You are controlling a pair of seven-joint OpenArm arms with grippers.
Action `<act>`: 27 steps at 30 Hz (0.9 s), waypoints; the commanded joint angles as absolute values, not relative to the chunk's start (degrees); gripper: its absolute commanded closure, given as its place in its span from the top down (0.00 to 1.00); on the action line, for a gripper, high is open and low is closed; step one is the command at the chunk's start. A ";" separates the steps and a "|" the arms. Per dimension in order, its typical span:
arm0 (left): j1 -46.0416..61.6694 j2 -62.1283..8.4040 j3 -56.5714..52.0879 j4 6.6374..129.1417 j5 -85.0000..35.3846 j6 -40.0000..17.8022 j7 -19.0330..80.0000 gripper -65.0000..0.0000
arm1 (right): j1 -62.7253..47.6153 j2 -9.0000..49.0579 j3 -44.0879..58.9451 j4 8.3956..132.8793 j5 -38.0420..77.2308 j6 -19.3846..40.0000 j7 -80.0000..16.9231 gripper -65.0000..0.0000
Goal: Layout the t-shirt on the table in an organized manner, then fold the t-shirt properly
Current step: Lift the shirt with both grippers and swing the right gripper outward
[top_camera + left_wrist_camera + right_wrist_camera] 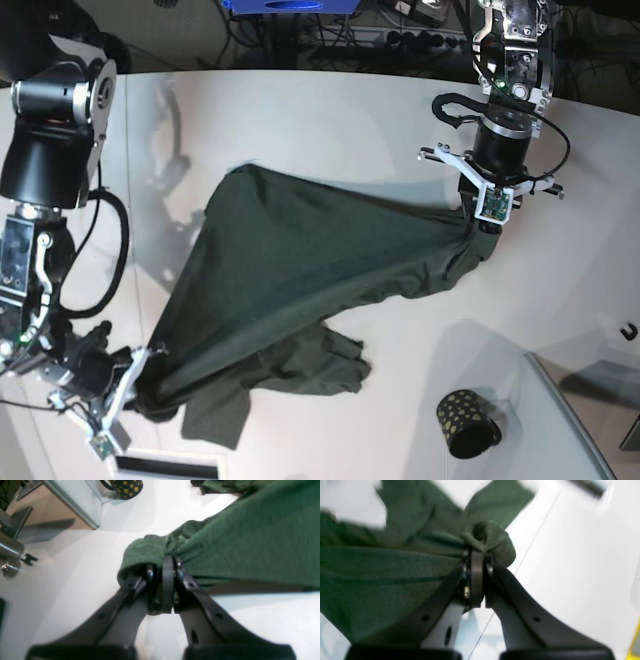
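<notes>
The dark green t-shirt (300, 270) hangs stretched between the two arms above the white table (330, 120), its lower folds and one sleeve drooping onto the surface near the middle. The left claw (163, 562) is clamped tight on a bunched edge of the fabric, which wraps over its fingertips; the right claw (477, 555) is likewise closed on a gathered knot of cloth (its view is blurred). In the base view the left claw (488, 215) sits at the far right, the right claw (140, 392) at the near left. A black mug with yellow dots (466, 422) stands on the table, apart from the shirt. No readable writing or brand shows anywhere.
</notes>
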State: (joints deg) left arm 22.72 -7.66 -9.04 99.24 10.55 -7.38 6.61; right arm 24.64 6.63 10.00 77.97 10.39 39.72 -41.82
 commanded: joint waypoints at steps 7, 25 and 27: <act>21.67 -7.34 -12.18 100.18 10.59 -6.64 4.97 0.00 | 33.36 5.14 9.89 75.82 11.12 40.00 -40.31 0.00; 19.30 -3.65 -22.46 94.02 10.95 -6.64 4.97 0.59 | 41.45 -0.31 -10.59 46.90 11.21 27.12 -24.48 0.59; 20.00 -3.47 -22.46 94.11 10.95 -6.64 4.97 0.59 | 36.97 0.48 -8.92 55.60 11.21 27.12 -29.32 0.69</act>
